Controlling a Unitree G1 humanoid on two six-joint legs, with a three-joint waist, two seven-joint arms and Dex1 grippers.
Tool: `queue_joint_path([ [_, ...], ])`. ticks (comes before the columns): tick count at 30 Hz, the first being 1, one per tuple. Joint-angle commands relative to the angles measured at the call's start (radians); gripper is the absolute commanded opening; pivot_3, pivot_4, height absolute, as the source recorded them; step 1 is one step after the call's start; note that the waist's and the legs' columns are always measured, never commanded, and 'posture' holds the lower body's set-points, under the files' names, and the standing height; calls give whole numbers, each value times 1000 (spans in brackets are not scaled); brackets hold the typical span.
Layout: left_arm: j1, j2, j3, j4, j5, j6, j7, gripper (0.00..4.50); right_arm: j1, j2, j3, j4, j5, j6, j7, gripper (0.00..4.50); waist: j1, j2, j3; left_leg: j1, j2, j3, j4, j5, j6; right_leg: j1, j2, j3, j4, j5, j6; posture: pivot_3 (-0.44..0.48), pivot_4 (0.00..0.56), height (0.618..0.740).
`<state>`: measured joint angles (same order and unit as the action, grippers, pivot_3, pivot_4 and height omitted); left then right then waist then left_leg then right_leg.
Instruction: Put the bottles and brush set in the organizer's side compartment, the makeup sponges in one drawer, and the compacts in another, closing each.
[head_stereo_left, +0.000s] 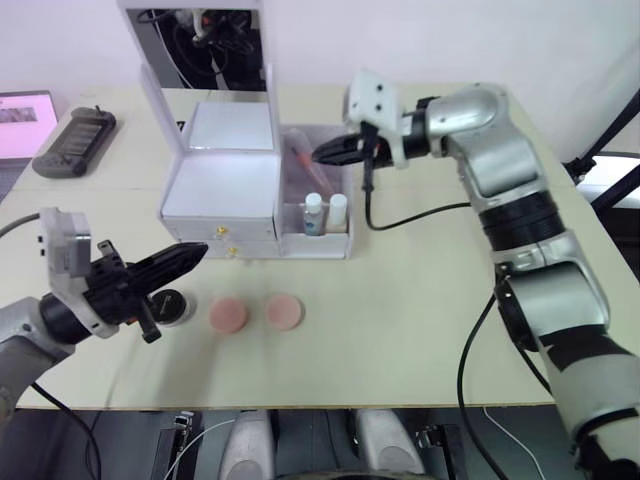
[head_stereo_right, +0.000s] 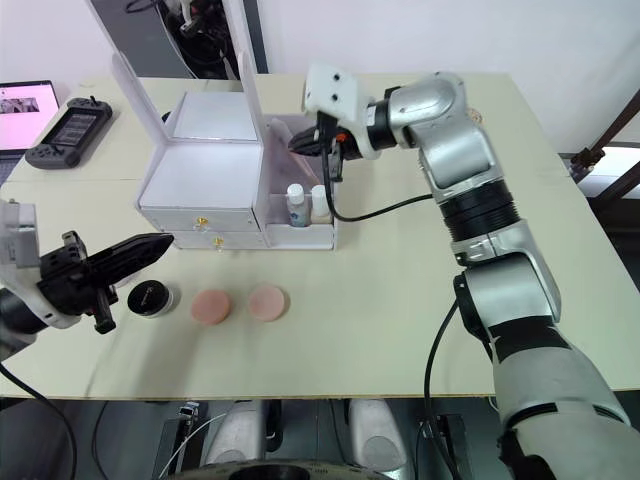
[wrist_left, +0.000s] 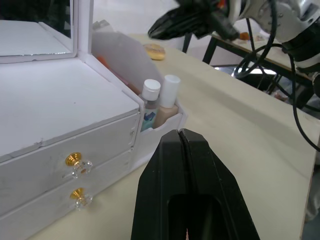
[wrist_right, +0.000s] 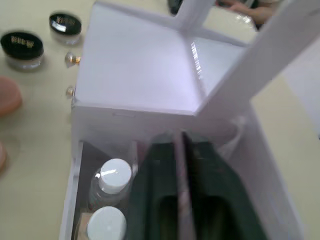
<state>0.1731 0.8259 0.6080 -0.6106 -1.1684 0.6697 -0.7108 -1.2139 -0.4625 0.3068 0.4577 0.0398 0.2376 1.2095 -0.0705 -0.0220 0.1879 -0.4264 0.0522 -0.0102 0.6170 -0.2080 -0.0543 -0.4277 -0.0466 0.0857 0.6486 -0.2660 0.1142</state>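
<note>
Nearest, the left end effector (head_stereo_left: 190, 255) hovers with fingers pressed together above a compact (head_stereo_left: 170, 305), beside two makeup sponges (head_stereo_left: 255, 313) on the worktop (head_stereo_left: 420, 300). Beyond, the organizer (head_stereo_left: 222, 195) has both drawers closed; the bottles (head_stereo_left: 325, 213) stand in its side compartment (head_stereo_left: 345, 240). Farther back, the right end effector (head_stereo_left: 322, 152) hovers empty over the brush set (head_stereo_left: 302, 160) in that bin.
</note>
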Motion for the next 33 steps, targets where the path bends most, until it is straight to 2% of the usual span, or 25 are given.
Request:
queue_joint_path([
  [1,14,1,51,-41,-9,-21,-4,0,-88,44,8,105,-48,-100,-31,20,0,0,0,0,0,0,0,0,0,0,0,0,0,0,0,0,150,740],
  [9,17,-4,94,-76,-31,-31,36,0,-212,152,90,498,-233,-325,-185,20,0,0,0,0,0,0,0,0,0,0,0,0,0,0,0,0,150,740],
  [12,18,-3,101,-84,-31,-32,50,0,-266,166,149,649,-349,-396,-327,20,-2,0,0,0,0,0,0,0,-1,0,0,0,0,0,-1,0,150,740],
  [17,23,-5,104,-92,-26,-32,64,0,-324,182,189,774,-446,-439,-411,20,-5,0,0,0,0,0,0,0,-1,0,0,0,0,-1,-2,0,150,740],
  [21,24,-8,94,-99,-6,-39,74,0,-349,216,208,824,-500,-412,-395,20,-7,0,0,1,0,0,0,0,-1,0,0,0,1,0,-1,0,150,740],
  [26,27,-13,87,-106,-4,-43,80,0,-369,238,163,834,-482,-424,-365,20,-5,0,0,0,0,0,0,0,-1,0,0,0,1,0,0,0,150,740],
  [30,28,-15,92,-100,-4,-48,79,0,-392,220,104,815,-440,-439,-318,20,-4,0,0,0,0,0,0,0,-1,0,0,0,1,0,0,0,150,740],
  [33,33,-16,96,-92,-8,-45,79,0,-409,193,17,783,-354,-420,-216,20,-4,0,0,0,0,0,0,0,-1,0,0,0,1,0,0,0,150,740],
])
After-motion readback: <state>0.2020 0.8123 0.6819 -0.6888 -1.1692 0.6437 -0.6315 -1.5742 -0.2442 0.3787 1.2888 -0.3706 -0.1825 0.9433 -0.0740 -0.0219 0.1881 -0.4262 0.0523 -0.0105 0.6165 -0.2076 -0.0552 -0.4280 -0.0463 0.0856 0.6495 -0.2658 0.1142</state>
